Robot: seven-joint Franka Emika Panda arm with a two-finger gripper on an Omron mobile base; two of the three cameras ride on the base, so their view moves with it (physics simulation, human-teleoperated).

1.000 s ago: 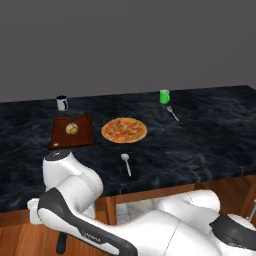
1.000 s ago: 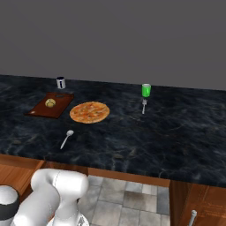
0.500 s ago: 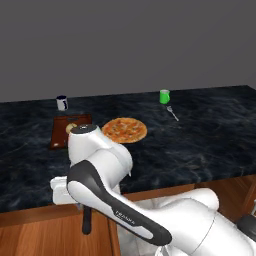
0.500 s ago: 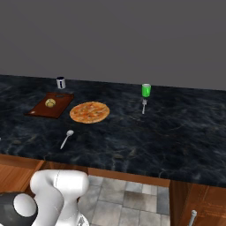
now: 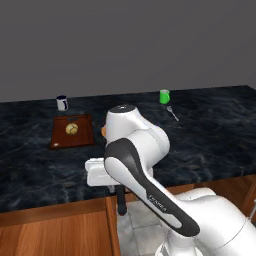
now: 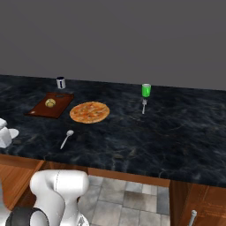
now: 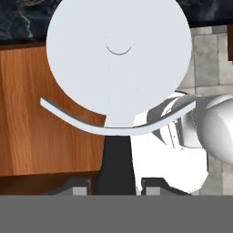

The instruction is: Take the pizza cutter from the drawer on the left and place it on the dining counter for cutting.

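Counter [image 6: 176,132]: long, black with pale veins, on reddish-brown wood cabinets [image 7: 41,118]. Grey tiled floor [image 6: 128,198] shows in the gap below its near edge.

Brown cutting board [image 6: 49,106] at the counter's left, with a small yellowish round item [image 6: 50,103] on it. Pizza [image 6: 89,112] lies just right of the board.

Pizza cutter [image 7: 118,59]: not on the counter. Its pale round wheel sits close before the hand camera, its dark handle running down between the claw [image 7: 116,185] tips, with cabinet wood and floor tile behind it.

Claw: narrowly parted, closed on the cutter's handle.

Small items on the counter: green cup [image 6: 146,90], white mug [image 6: 61,82], white spoon [image 6: 67,138] in front of the pizza, fork [image 6: 144,106] just before the cup.
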